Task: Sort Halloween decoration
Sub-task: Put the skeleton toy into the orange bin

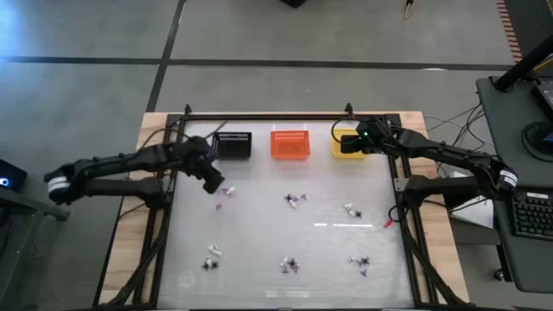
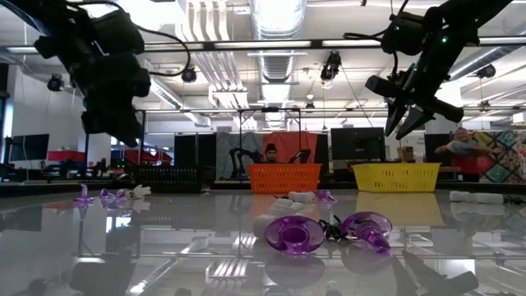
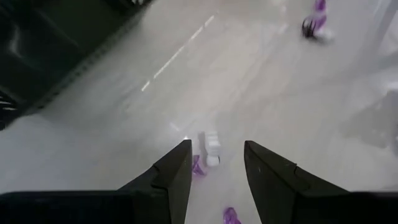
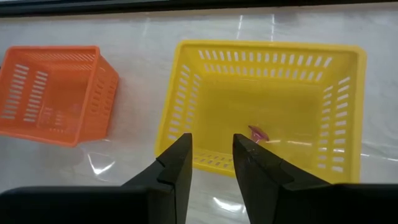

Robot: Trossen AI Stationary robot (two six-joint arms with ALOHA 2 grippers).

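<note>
Small clusters of Halloween decoration lie scattered on the white table: one by my left gripper [image 1: 226, 190], others mid-table [image 1: 295, 200] [image 1: 352, 210] and several along the front edge [image 1: 289, 265]. My left gripper [image 3: 216, 149] hangs open just above a white piece [image 3: 211, 146] and a purple piece [image 3: 198, 167], holding nothing. In the high view the left gripper [image 1: 212, 177] is just left of that cluster. My right gripper [image 4: 212, 140] hovers open and empty over the yellow basket [image 4: 186, 93], where a purple piece [image 4: 256, 132] lies on the floor.
Three baskets stand in a row at the back: a black basket [image 1: 233, 144], an orange basket [image 1: 290, 143] and the yellow basket [image 1: 338, 136]. A small red object [image 1: 388, 223] lies by the right frame rail. People show in the room behind the table.
</note>
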